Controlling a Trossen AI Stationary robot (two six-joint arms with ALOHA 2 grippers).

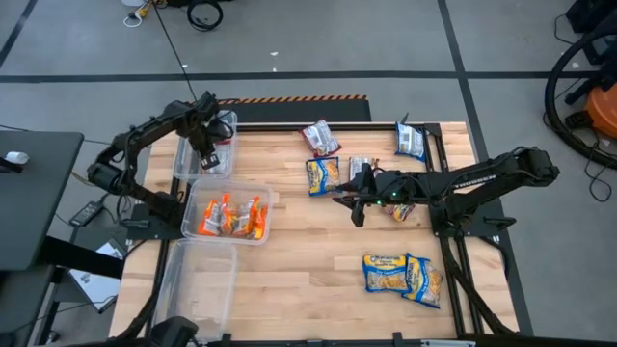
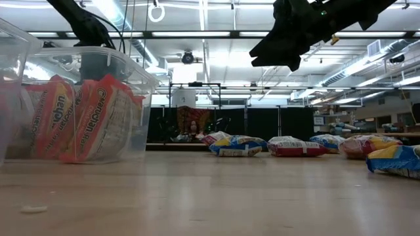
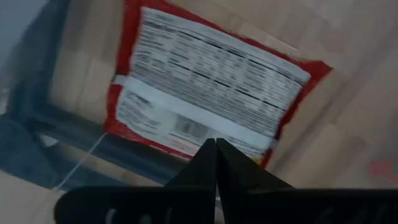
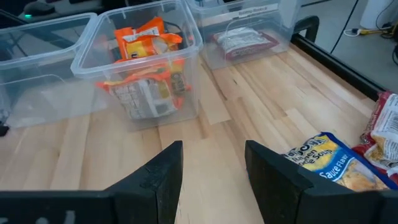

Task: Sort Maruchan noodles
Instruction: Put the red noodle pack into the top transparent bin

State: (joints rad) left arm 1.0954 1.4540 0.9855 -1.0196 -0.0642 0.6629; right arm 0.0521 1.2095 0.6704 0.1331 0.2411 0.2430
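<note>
The butcher-block table [image 1: 308, 280] is carrying three clear bins down its left side and loose noodle packets toward its right. Over the far bin [image 1: 189, 166], the left gripper [image 1: 208, 159] is hanging with its fingers pressed together and nothing between them; a red packet [image 3: 205, 87] is lying label-side up on the bin floor just beneath the tips. The middle bin [image 1: 268, 198] is holding the orange packets [image 1: 231, 218]. Farther right, the right gripper [image 1: 355, 207] is hovering above bare wood with its fingers apart and empty, a blue-and-yellow packet [image 4: 333, 165] lying just beside it. To grip well, this arm should probably be centering over that packet, descending squarely, and pinching across its short side so the wrapper is not slipping.
</note>
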